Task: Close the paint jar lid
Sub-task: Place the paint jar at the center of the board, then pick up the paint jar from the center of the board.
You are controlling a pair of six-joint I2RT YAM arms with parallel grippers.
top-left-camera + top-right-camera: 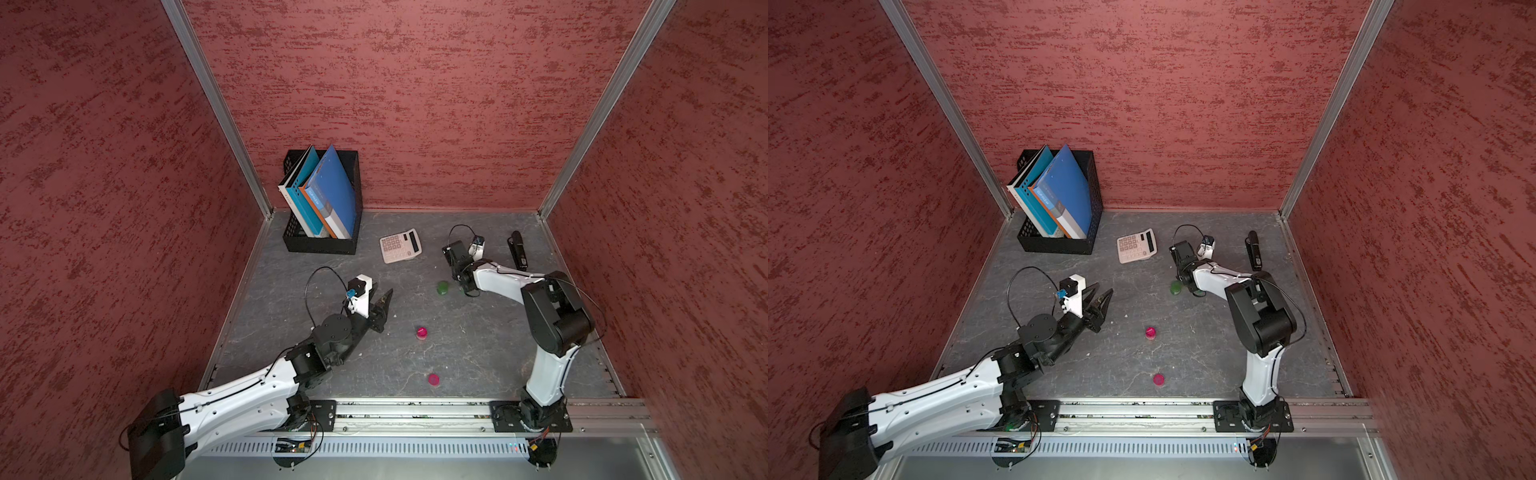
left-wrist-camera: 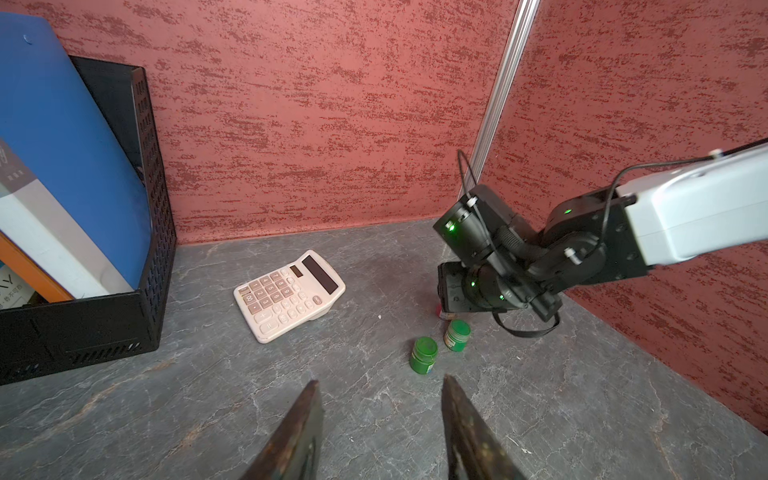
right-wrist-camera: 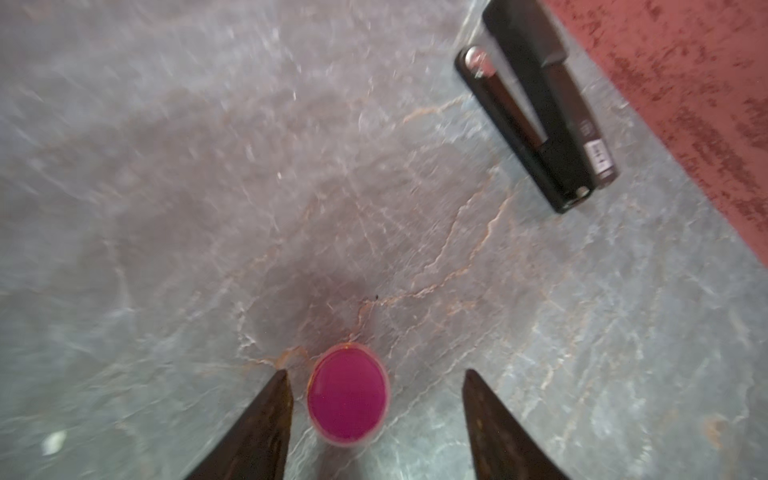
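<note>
Starting nearest the rail, you have a flat magenta round disc (image 1: pixel 433 379), probably a loose lid, lying on the grey stone-look tabletop (image 1: pixel 478 353). A small magenta-topped jar (image 1: pixel 422 332) stands just beyond it. Your left gripper (image 2: pixel 380 382) hangs with its fingers apart and empty, apparently parked out of the way. It faces a small green round paint jar (image 2: pixel 424 355). Farther out, your right gripper (image 3: pixel 376 374) straddles a small round magenta paint jar (image 3: pixel 348 395). Its fingers are spread to either side and not clamped, so the jar stands free on the tabletop. Blur hides whether the jar is lidded. A black stapler (image 3: pixel 540 104) lies beyond, well clear.
</note>
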